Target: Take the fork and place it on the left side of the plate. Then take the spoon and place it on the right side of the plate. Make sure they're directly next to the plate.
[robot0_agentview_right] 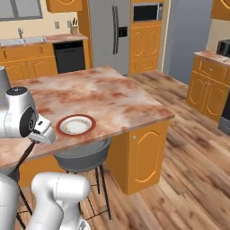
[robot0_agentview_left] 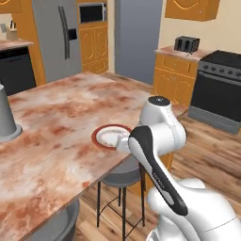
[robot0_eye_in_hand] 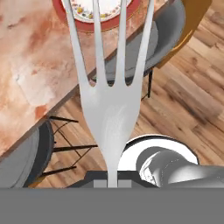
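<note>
Hand view: fork (robot0_eye_in_hand: 109,113) fills the frame centre, silver head w/ tines running toward 12 o'clock, neck dropping to 6 o'clock where it sits between the end effector (robot0_eye_in_hand: 113,179) tips; fingers pressed together, pinching the fork by its lower end, black handle not visible. Fork is off the tabletop (robot0_eye_in_hand: 35,65), held in the air out past the tabletop edge, over wood floor (robot0_eye_in_hand: 183,96) and a grey stool (robot0_eye_in_hand: 19,159) at 8 o'clock. Second grey stool seat (robot0_eye_in_hand: 162,39) at 1 o'clock, tucked under the edge. Tine tips overlap the plate (robot0_eye_in_hand: 94,11) at 12 o'clock; plate lies flat on the marbled red-white surface, red-brown rim, patterned ring inside. Left base view: plate (robot0_agentview_left: 106,136) near the near edge of the tabletop (robot0_agentview_left: 56,122), arm wrist just beside it at its 4 o'clock, partly covering the rim. Grey cylinder (robot0_agentview_left: 7,115) stands upright far at 9 o'clock. Right base view: plate (robot0_agentview_right: 75,125) close to the front edge, stool (robot0_agentview_right: 83,157) under it; arm wrist at its 9 o'clock. Spoon: can't make out. Beyond: fridge (robot0_agentview_right: 110,33), dishwasher (robot0_agentview_right: 69,56), orange cabinets (robot0_agentview_right: 27,65).
</note>
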You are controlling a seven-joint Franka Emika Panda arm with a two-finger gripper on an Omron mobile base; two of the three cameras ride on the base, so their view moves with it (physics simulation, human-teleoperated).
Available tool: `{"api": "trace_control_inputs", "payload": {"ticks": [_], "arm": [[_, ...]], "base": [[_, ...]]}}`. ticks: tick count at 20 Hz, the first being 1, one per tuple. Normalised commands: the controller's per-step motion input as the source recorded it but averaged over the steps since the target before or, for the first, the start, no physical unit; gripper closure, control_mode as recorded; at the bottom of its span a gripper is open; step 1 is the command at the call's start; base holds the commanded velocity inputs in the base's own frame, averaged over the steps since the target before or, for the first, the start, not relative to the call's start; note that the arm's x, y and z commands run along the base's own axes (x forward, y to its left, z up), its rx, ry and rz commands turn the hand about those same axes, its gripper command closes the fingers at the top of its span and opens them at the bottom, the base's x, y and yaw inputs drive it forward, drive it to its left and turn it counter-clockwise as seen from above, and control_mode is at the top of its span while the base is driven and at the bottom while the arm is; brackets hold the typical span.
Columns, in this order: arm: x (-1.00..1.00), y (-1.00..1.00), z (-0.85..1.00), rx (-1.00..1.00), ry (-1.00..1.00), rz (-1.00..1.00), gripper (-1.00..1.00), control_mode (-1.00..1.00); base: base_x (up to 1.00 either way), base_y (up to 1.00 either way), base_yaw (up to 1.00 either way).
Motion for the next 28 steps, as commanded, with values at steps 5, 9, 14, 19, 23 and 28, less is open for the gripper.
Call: {"api": "trace_control_inputs", "payload": {"ticks": [5, 9, 14, 19, 23, 28], "arm": [[0.00, 0.00, 0.00, 0.00, 0.00, 0.00, 1.00, 1.00], [0.00, 0.00, 0.00, 0.00, 0.00, 0.00, 1.00, 1.00], [0.00, 0.00, 0.00, 0.00, 0.00, 0.00, 1.00, 1.00], [0.00, 0.00, 0.00, 0.00, 0.00, 0.00, 1.00, 1.00], [0.00, 0.00, 0.00, 0.00, 0.00, 0.00, 1.00, 1.00], [0.00, 0.00, 0.00, 0.00, 0.00, 0.00, 1.00, 1.00]], "base": [[0.19, 0.00, 0.62], [0.17, -0.06, 0.23], [0.00, 0.00, 0.00], [0.00, 0.00, 0.00], [0.00, 0.00, 0.00], [0.00, 0.00, 0.00]]}}
